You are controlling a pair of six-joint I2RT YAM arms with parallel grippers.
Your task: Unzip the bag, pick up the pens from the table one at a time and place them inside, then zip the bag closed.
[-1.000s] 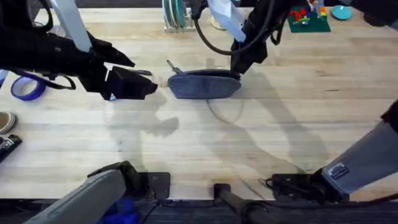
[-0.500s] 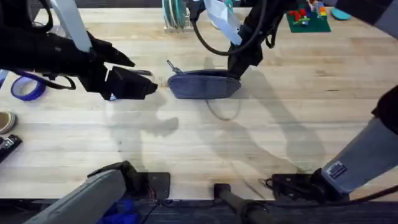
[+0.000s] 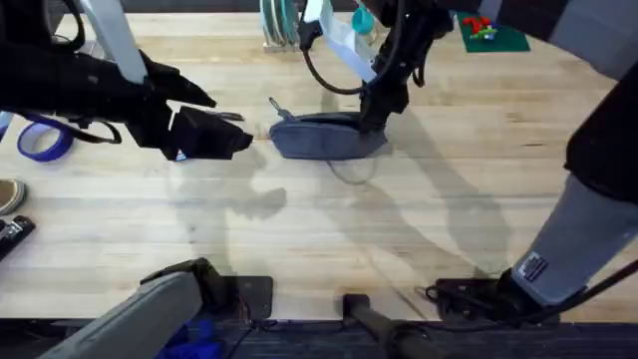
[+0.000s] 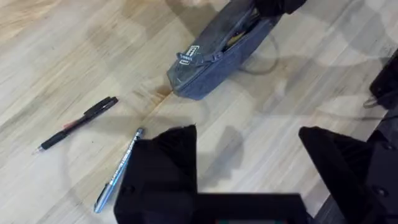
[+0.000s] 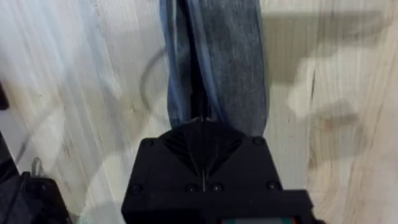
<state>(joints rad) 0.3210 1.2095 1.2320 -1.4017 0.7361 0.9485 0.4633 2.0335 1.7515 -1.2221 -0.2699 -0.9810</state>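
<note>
The grey-blue bag (image 3: 321,140) lies on the table (image 3: 329,239) at mid-back, its zipper along the top. My right gripper (image 3: 373,118) comes down on the bag's right end. In the right wrist view its fingers (image 5: 202,121) meet on the zipper line of the bag (image 5: 230,62); the pull itself is hidden. My left gripper (image 3: 224,138) hovers left of the bag, open and holding nothing. Below it, in the left wrist view, lie a black pen (image 4: 78,123) and a silvery pen with a blue end (image 4: 118,171), both left of the bag (image 4: 208,65).
A blue tape roll (image 3: 45,140) sits at the left edge, with small dark items (image 3: 12,234) nearer the front. A rack of plates (image 3: 279,25) and a green block board (image 3: 493,32) stand at the back. A thin cord loop (image 3: 354,175) lies before the bag.
My right gripper has come down lower onto the bag, and the right arm has swung higher into view. The left arm has not moved.
</note>
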